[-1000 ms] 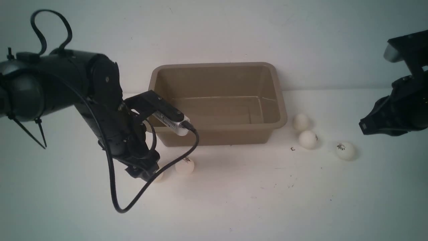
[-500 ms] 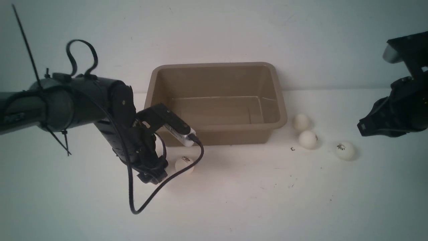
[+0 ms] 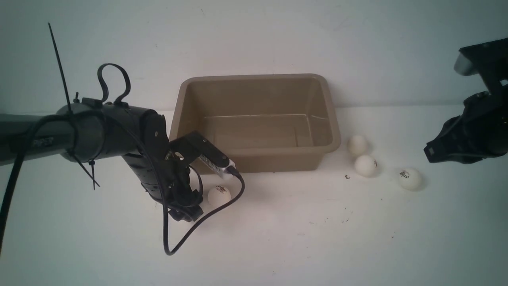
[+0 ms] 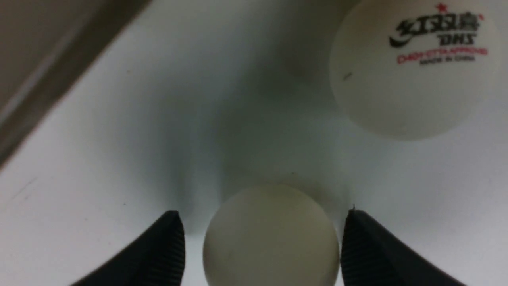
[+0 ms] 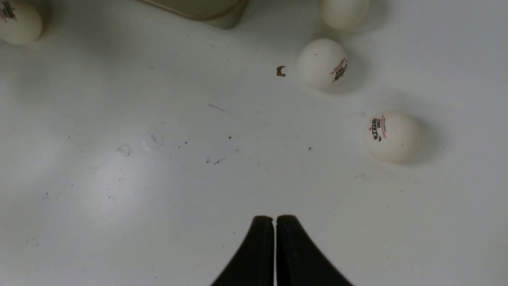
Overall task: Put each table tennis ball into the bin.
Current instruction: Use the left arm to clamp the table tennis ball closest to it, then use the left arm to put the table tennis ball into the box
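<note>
The tan-brown bin (image 3: 254,77) stands empty at the back middle of the white table. My left gripper (image 3: 184,212) is low on the table in front of the bin's left corner. In the left wrist view it (image 4: 262,211) is open around a plain table tennis ball (image 4: 272,238), with a thin gap at each finger. A logo ball (image 4: 412,67) lies just beyond, also visible from the front (image 3: 219,195). Three more balls (image 3: 357,145) (image 3: 365,165) (image 3: 409,178) lie right of the bin. My right gripper (image 5: 274,217) is shut and empty, hovering at the far right (image 3: 430,153).
The left arm's black cable (image 3: 174,246) loops down onto the table in front of the gripper. A small brown speck (image 5: 281,71) lies next to the middle right-hand ball. The bin's front wall (image 4: 24,59) is close beside the left gripper.
The left arm has swung lower and to the right, and its gripper now hides the plain ball that showed beside it. The right arm has barely moved.
</note>
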Tool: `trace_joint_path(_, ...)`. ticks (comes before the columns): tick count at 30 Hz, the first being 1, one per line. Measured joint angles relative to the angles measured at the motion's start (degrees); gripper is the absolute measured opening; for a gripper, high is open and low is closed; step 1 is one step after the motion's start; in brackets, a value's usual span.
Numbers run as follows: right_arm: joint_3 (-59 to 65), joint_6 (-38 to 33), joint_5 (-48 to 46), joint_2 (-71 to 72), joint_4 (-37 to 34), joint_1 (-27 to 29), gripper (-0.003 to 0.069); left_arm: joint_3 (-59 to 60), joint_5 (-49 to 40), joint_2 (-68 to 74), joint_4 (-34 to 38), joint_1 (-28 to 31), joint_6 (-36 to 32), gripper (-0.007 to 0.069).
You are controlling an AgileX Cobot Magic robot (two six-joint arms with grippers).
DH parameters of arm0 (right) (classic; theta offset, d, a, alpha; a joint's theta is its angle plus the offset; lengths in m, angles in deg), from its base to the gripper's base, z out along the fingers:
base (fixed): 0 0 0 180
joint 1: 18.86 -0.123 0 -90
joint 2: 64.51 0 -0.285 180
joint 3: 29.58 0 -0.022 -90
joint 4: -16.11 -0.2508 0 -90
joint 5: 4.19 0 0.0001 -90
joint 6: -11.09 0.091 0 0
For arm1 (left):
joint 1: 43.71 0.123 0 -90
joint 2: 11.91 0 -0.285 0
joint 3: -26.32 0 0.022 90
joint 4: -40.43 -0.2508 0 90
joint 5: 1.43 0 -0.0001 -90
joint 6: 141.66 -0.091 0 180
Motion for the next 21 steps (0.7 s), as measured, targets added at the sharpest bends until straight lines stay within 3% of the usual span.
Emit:
trace_joint_path(4, 0.0, 0.0, 0.0, 0.0, 0.0, 0.0, -0.0002, 0.0, -0.51, 0.22, 0.0, 0.0, 0.06, 0.0346)
trace_joint_path(14, 0.0, 0.0, 0.0, 0.0, 0.0, 0.0, -0.0002, -0.06, -8.83, -8.13, 0.0, 0.0, 3.13, 0.0349)
trace_joint_path(21, 0.0, 0.0, 0.0, 0.0, 0.0, 0.0, -0.0002, -7.24, 0.78, -17.19, 0.98, -0.49, 3.64, 0.0349)
